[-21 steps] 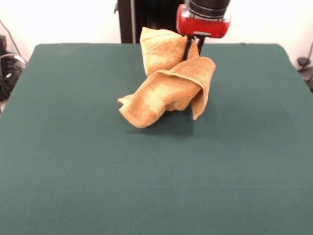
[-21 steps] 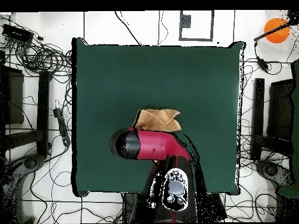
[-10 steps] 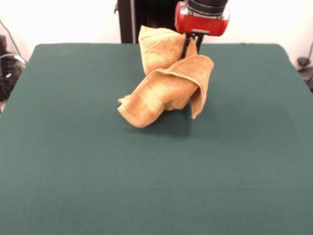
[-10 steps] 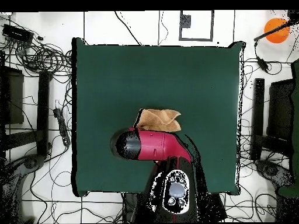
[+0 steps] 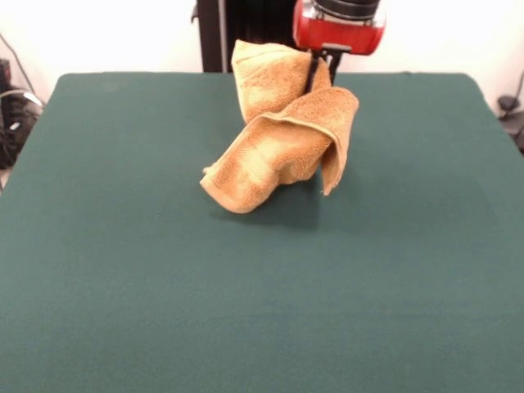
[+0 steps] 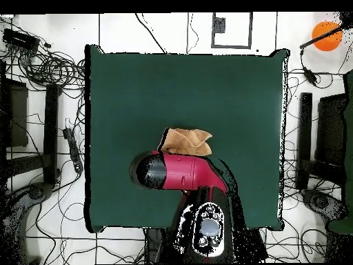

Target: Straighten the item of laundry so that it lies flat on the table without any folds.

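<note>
Front view shows the gripper closed on the upper part of the towel, its dark fingers pinching a fold of the cloth just under the red wrist of the arm. The towel hangs from the gripper in a twisted bundle, with one flap standing beside the fingers and another draped down. Whether its lowest corner touches the table I cannot tell. In the overhead view the towel is near the middle of the table, partly hidden under the arm.
</note>
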Available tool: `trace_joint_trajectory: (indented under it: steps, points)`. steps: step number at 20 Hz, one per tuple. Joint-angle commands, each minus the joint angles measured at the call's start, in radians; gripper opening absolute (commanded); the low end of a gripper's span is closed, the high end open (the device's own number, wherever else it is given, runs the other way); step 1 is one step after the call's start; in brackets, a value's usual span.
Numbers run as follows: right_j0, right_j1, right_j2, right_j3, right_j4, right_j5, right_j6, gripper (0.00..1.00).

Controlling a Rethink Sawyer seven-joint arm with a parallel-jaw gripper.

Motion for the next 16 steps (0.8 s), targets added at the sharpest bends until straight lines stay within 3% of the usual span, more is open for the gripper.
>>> trace_joint_trajectory:
  steps: [1, 16]
  points:
    - [0.019, -0.006, 0.038, -0.004, 0.045, 0.112, 0.175, 0.00]
    - [0.030, -0.019, 0.033, 0.029, 0.051, 0.089, 0.202, 0.00]
